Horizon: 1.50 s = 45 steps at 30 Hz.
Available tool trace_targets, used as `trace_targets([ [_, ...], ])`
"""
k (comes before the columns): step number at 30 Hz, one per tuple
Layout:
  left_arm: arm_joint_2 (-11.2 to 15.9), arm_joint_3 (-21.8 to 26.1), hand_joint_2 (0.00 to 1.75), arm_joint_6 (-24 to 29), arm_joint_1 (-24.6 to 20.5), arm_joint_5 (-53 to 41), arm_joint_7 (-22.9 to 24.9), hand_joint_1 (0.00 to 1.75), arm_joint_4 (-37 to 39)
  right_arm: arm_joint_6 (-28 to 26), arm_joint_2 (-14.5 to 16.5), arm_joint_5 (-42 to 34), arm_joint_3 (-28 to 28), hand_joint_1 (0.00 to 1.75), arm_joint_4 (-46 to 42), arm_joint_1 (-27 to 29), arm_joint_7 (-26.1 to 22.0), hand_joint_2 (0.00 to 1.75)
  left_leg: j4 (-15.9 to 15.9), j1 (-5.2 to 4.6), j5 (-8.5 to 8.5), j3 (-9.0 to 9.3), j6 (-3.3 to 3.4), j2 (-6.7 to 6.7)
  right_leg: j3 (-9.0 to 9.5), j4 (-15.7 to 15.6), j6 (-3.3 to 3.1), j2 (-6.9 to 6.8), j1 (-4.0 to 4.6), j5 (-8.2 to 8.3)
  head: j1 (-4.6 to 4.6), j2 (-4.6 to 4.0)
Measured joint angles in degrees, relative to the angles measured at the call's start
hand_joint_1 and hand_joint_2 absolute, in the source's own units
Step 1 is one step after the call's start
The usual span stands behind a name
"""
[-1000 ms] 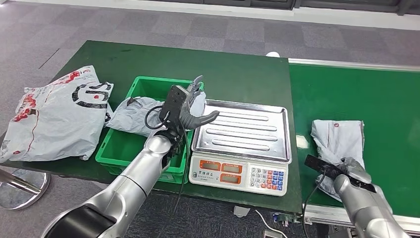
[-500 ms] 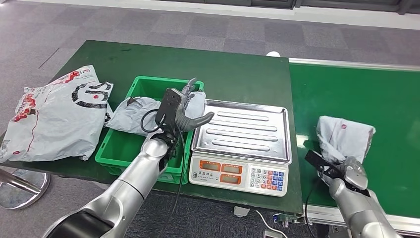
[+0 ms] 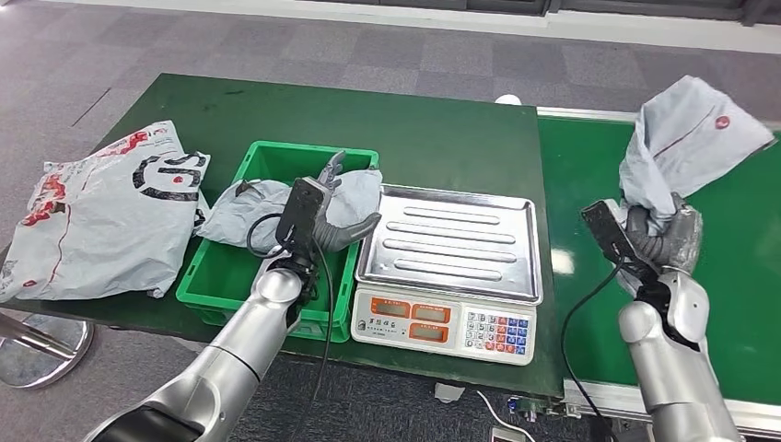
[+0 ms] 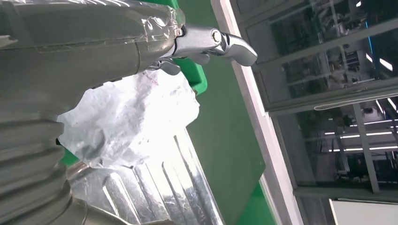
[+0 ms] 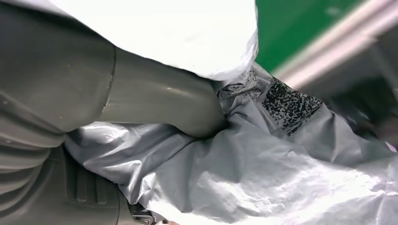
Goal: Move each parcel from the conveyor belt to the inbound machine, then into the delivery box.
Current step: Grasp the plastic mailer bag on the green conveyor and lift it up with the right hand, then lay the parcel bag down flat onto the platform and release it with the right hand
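The right hand (image 3: 665, 236) grips a grey parcel (image 3: 689, 138) by its bunched lower end and holds it raised above the green conveyor belt (image 3: 737, 304), clear of the surface; in the right wrist view the thumb (image 5: 159, 105) presses into crumpled grey film bearing a dark printed label (image 5: 290, 104). The left hand (image 3: 333, 207) holds nothing, its fingers apart, and hangs over the right side of the green delivery box (image 3: 230, 272), just beside the steel tray of the inbound machine (image 3: 451, 241). A second grey parcel (image 3: 253, 210) lies in the delivery box, draped partly over its left wall. The inbound machine, a weighing scale with a keypad front, stands on the green table (image 3: 433, 138) between the delivery box and the conveyor belt. A large printed mail bag (image 3: 101, 216) lies on the table's left end, just beside the delivery box.
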Motion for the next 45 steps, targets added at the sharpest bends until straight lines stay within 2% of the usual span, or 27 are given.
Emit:
trace_targets([
  [8,0.0,0.1,1.75,0.4,-0.2,0.3,-0.6,0.0,1.4,1.2,-0.1,-3.6,2.2,1.75,-7.3,2.0,-1.9,1.75,0.0,0.0,0.01,0.0,0.0,0.01,0.01,0.0,0.0,0.03,0.0,0.01,0.0,0.0],
  [14,-0.2,0.1,1.75,-0.4,-1.8,0.6,-1.3,0.0,2.5,13.1,1.4,-10.4,9.3,1.75,-7.6,0.1,-2.5,1.75,0.0,0.02,0.04,0.01,-0.05,0.07,-0.01,0.0,-0.01,0.12,0.02,0.02,-0.01,0.0],
  [20,-1.9,0.1,1.75,-2.1,-4.3,0.4,-1.0,0.0,4.5,21.5,5.0,-14.7,18.4,1.75,-5.0,-2.6,0.1,1.75,0.0,0.06,0.08,0.0,-0.09,0.04,-0.03,0.0,-0.01,0.07,0.04,0.01,-0.01,0.0],
  [26,-2.8,0.1,1.75,-2.1,-6.3,1.0,-0.6,0.0,6.0,26.9,8.4,-20.5,24.0,1.75,2.3,-5.7,-2.1,1.75,0.0,0.05,0.08,0.01,-0.09,0.07,-0.04,0.0,-0.01,0.13,0.04,0.02,-0.01,0.01],
  [27,-2.8,0.1,1.75,-1.9,-6.4,1.1,-0.6,0.0,6.1,27.6,9.1,-21.4,24.7,1.37,3.7,-6.3,-2.5,1.75,0.0,0.05,0.08,0.02,-0.09,0.08,-0.03,0.0,-0.01,0.13,0.04,0.02,-0.01,0.01],
  [30,-2.8,0.1,1.75,-1.0,-6.4,1.5,-0.6,0.0,6.3,29.7,11.1,-24.1,26.3,0.07,7.8,-7.9,-3.3,1.75,0.0,0.08,0.09,0.05,-0.1,0.1,-0.03,0.0,-0.03,0.14,0.07,0.02,-0.01,0.0],
  [31,-2.8,0.1,1.75,-0.6,-6.4,1.5,-0.6,0.0,6.3,30.0,11.6,-24.6,26.8,0.0,9.1,-8.3,-3.3,1.75,0.0,0.1,0.09,0.06,-0.1,0.1,-0.02,0.0,-0.03,0.14,0.08,0.03,-0.01,0.0],
  [34,-2.8,0.1,1.75,1.1,-6.4,1.2,-0.7,0.0,6.2,29.1,13.0,-24.5,27.6,0.0,12.2,-9.2,-2.4,1.75,0.0,0.12,0.09,0.1,-0.11,0.1,0.02,0.0,-0.04,0.18,0.11,0.03,-0.01,0.01],
  [38,-2.6,0.0,1.75,4.1,-6.3,0.0,-1.2,0.0,5.5,25.0,14.3,-24.1,27.7,0.0,14.2,-9.5,-1.7,1.75,0.0,0.12,0.09,0.14,-0.11,0.12,0.05,0.0,-0.06,0.21,0.11,0.05,0.0,0.0],
  [45,-2.6,-0.1,1.75,8.3,-6.0,-1.2,-2.7,0.0,4.6,19.4,15.1,-26.7,27.3,0.0,15.0,-8.9,-8.2,1.75,0.0,0.12,0.14,0.16,-0.17,0.14,0.02,0.0,-0.14,0.22,0.11,0.13,-0.02,0.0],
])
